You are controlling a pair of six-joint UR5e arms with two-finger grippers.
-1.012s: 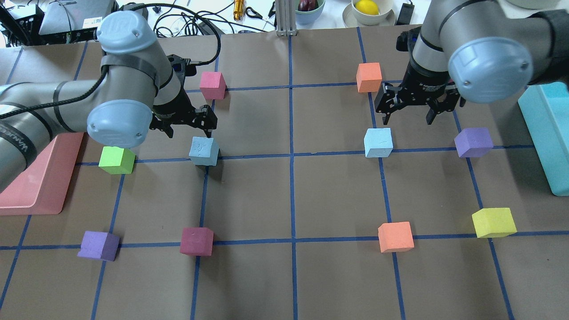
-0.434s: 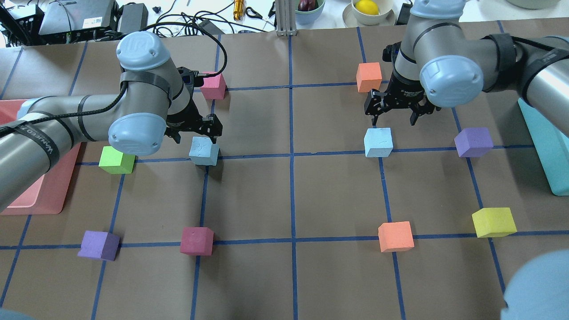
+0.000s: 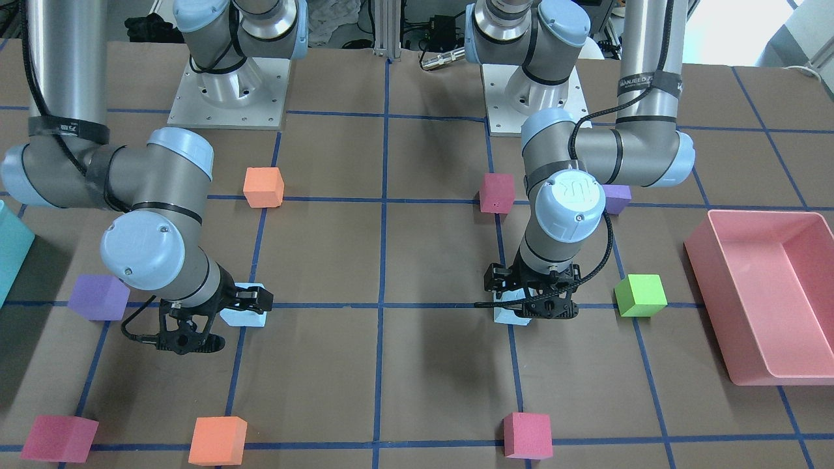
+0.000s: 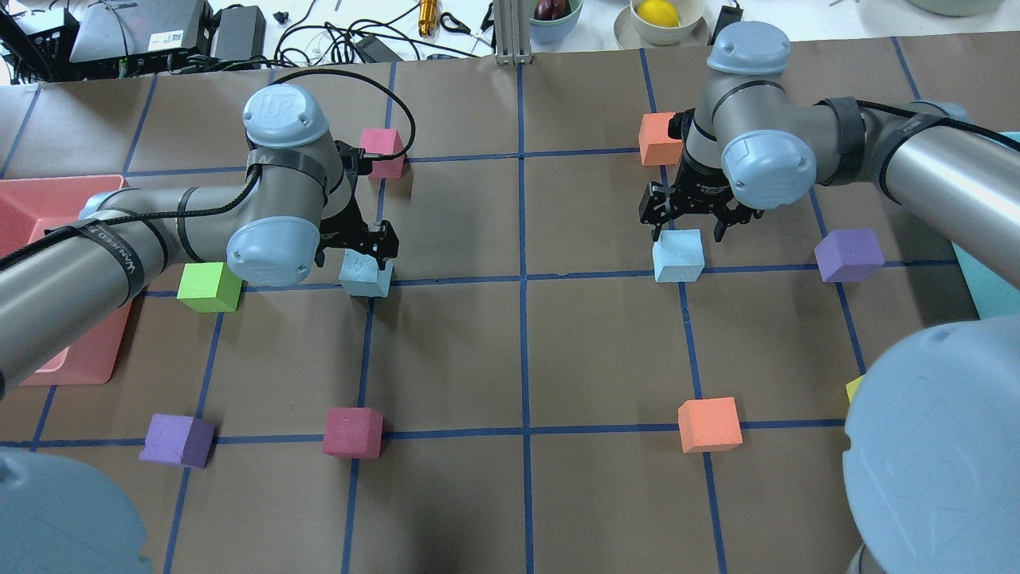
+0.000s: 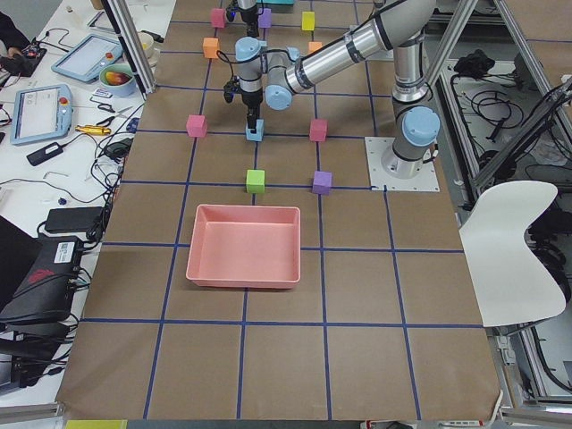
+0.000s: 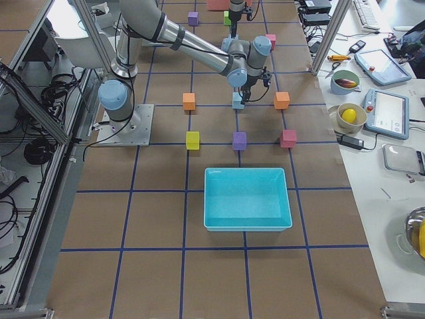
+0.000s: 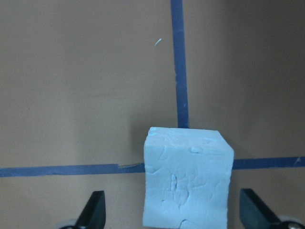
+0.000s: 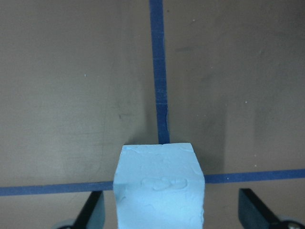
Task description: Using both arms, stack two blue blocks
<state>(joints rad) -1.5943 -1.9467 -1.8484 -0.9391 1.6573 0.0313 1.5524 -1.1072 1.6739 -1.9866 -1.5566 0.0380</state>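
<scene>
Two pale blue blocks sit on the brown table. The left blue block (image 4: pixel 365 276) (image 3: pixel 507 316) (image 7: pixel 188 180) lies below the open fingers of my left gripper (image 4: pixel 354 252) (image 3: pixel 531 306), which is low over it; the fingertips (image 7: pixel 93 213) stand apart from its sides. The right blue block (image 4: pixel 678 257) (image 3: pixel 245 313) (image 8: pixel 159 186) lies below the open fingers of my right gripper (image 4: pixel 687 231) (image 3: pixel 223 320), with gaps on both sides. Both blocks rest on blue tape crossings. Neither is gripped.
A green cube (image 4: pixel 209 287) and a pink bin (image 4: pixel 24 209) lie left of the left block. A pink cube (image 4: pixel 382 151), orange cubes (image 4: pixel 658 137) (image 4: pixel 708 424), purple cubes (image 4: pixel 849 255) (image 4: pixel 177 440) and a magenta cube (image 4: pixel 352 432) stand around. A teal bin (image 6: pixel 247 198) is at the right.
Both arms have moved toward the table's middle and come down, so each open gripper now hovers above its blue block. The blocks have not moved.
</scene>
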